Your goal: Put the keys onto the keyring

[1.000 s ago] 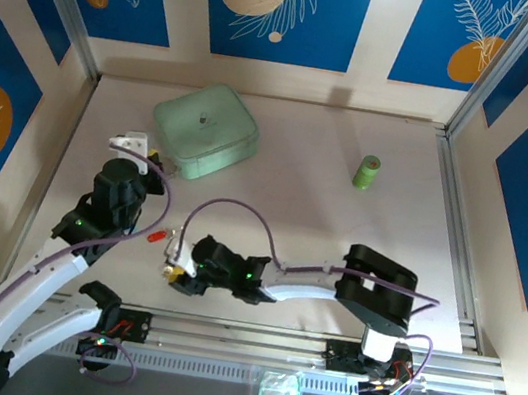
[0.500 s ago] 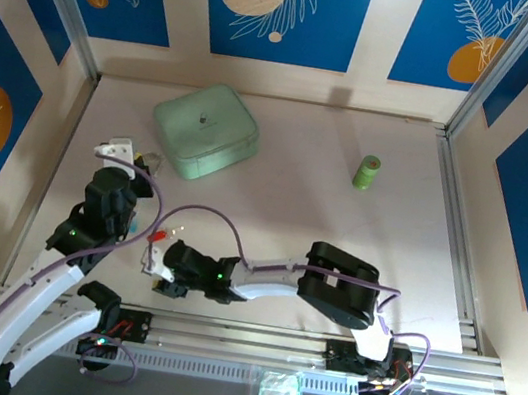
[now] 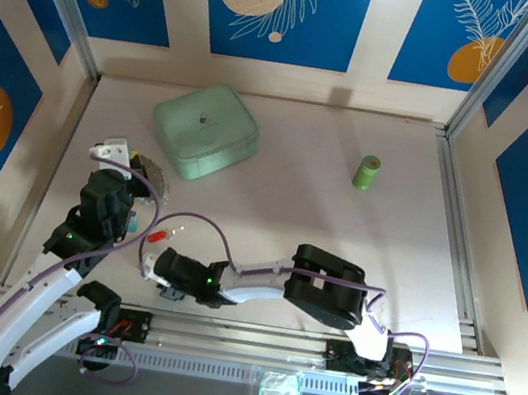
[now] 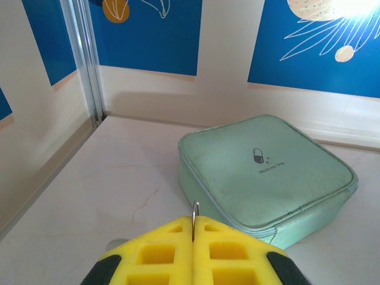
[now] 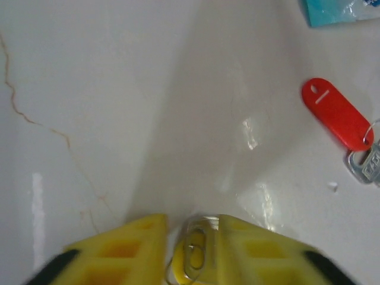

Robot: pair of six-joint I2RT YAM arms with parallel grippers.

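Note:
My left gripper (image 4: 194, 228) is shut on the keyring (image 4: 194, 211); a thin metal edge sticks up between the yellow fingertips. In the top view the left gripper (image 3: 139, 169) sits at the table's left, just below the mint case. My right gripper (image 5: 191, 237) is low over the table, its fingers closing around the yellow-headed key (image 5: 193, 258) and that key's small wire loop. The red-headed key (image 5: 335, 113) lies flat ahead and to the right, with its metal blade (image 5: 363, 164) beside it. From above, the red key (image 3: 156, 236) rests between the two grippers, with the right gripper (image 3: 145, 262) just below it.
A mint green zip case (image 4: 267, 172) lies right in front of the left fingers, at the back left of the table (image 3: 204, 130). A small green roll (image 3: 367, 171) stands at the back right. Purple cables arch over both arms. Metal rails line the table's sides.
My right arm has reached further left and its fingers are closing in from wide open onto the yellow key. My left arm has drifted slightly left, still holding the keyring.

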